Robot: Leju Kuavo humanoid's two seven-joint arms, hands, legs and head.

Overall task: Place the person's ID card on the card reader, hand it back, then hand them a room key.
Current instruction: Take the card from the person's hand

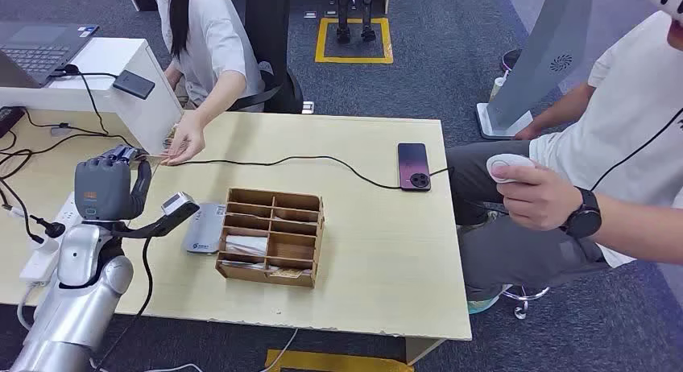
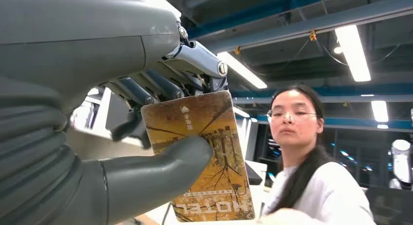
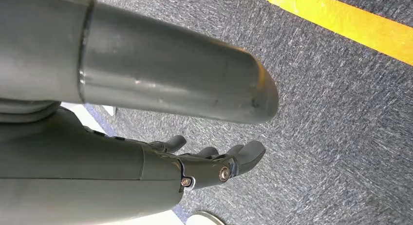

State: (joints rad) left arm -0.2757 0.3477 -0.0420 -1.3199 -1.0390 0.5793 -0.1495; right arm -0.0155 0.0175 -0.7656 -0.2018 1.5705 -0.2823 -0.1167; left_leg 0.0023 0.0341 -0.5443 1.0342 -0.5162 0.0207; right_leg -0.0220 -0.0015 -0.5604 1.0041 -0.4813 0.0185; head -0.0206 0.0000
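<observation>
We find the left hand point(image 1: 105, 187) raised on its silver arm above the near left part of the pale wooden surface point(image 1: 387, 259), back of the hand toward the head camera. In the left wrist view its thick grey thumb presses the brown and gold room key card printed "HOTEL" point(image 2: 204, 152) against the darker fingers point(image 2: 146, 86); the card is pinched there and stands clear of the surface, facing the seated person in a white top point(image 2: 316, 186).

The right hand point(image 3: 214, 161) hangs over grey carpet point(image 3: 341, 113), fingers loosely curled and slightly apart, holding nothing.

Just right of the left hand, a small grey device on a black stalk point(image 1: 179, 204) sits above a flat grey card reader point(image 1: 203, 227). Touching the reader's right side stands an open brown wooden compartment box point(image 1: 271, 237). One lower left compartment holds white cards or papers; the contents of the others we cannot tell.

Farther back, a black cable point(image 1: 282, 159) runs to a dark smartphone lying flat point(image 1: 413, 166). The seated person's hand point(image 1: 185, 140) is raised above the surface, reaching to the edge of the card in the left hand. At right, a second person's hand point(image 1: 536, 195) holds a white rounded object point(image 1: 507, 167).
</observation>
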